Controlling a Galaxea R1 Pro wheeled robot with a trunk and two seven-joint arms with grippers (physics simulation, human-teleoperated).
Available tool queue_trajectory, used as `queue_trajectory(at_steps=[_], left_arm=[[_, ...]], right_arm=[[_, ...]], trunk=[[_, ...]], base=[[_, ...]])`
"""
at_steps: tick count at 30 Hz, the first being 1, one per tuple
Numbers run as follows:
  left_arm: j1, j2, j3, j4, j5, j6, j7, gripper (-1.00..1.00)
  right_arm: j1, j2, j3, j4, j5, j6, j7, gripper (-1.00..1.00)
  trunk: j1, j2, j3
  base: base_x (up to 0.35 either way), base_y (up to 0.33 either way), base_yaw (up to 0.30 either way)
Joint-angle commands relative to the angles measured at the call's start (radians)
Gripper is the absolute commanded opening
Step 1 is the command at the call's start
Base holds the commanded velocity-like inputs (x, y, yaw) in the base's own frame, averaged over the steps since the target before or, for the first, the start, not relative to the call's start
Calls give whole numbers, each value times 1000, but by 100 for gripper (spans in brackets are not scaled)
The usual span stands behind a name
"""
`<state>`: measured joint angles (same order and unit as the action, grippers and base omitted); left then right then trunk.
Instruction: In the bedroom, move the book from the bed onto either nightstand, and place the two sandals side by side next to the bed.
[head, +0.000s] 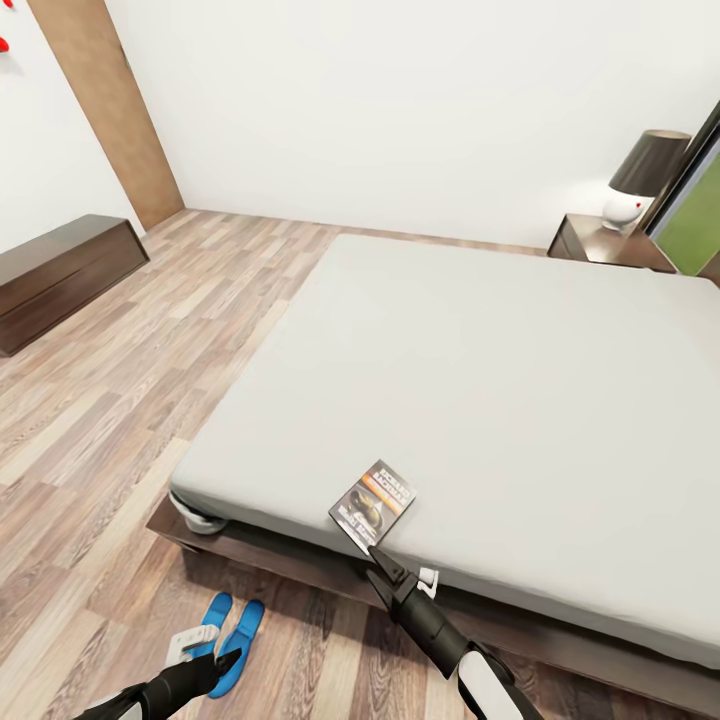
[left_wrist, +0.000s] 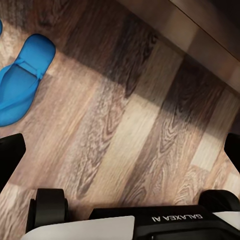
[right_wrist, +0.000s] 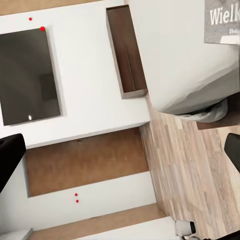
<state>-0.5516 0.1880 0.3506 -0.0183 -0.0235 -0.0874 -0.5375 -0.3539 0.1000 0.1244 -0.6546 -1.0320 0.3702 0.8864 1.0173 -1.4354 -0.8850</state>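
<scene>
Head view, book (head: 372, 503): lies flat on the grey mattress of the bed (head: 520, 390), close to the near edge; not yet moved.
Head view, right end effector (head: 378, 560): dark fingers point at the book's near corner, tips just at the mattress edge; whether the fingers are apart or together cannot be told here, and nothing is clamped.
Head view, nightstand (head: 600, 243): stands beyond the far corner of the bed, carrying a lamp (head: 640, 182); no book on it.
Head view, two sandals (head: 228, 627): lie on the wood floor (head: 120, 420) just in front of the bed frame, close together and roughly parallel.
Head view, left end effector (head: 215, 665): hovers just beside the sandals, holding nothing.
Head view, long dark counter (head: 60, 275): sits against the left wall, well apart from the bed.
Left wrist view, sandal (left_wrist: 25, 80): one blue sandal rests on the planks, apart from both fingers (left_wrist: 11, 155); fingers spread wide, empty.
Right wrist view, book (right_wrist: 222, 21): grey lower cover with white lettering lies on the mattress edge; fingers (right_wrist: 10, 160) spread wide, empty.
Status, sandals: judged placed, or nearly so.
Status, book: transfer to a nightstand remains; grasp not yet made.
</scene>
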Motion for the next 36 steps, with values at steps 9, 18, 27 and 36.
queue_trajectory(at_steps=[9, 18, 27, 36], left_arm=[[-1, 0, 2, 1, -3, -5, -2, 100], [-1, 0, 2, 1, -3, -5, -2, 100], [-1, 0, 2, 1, -3, -5, -2, 100], [-1, 0, 2, 1, -3, -5, -2, 100]], right_arm=[[0, 0, 1, 1, -10, 9, 0, 100], [0, 0, 1, 1, -10, 9, -1, 100], [0, 0, 1, 1, -10, 9, -1, 100], [0, 0, 1, 1, -10, 9, -1, 100]], trunk=[[35, -64, -29], [69, -127, -57], [104, -190, -85], [138, -253, -113]], base=[[0, 0, 0], [0, 0, 0], [0, 0, 0], [0, 0, 0]])
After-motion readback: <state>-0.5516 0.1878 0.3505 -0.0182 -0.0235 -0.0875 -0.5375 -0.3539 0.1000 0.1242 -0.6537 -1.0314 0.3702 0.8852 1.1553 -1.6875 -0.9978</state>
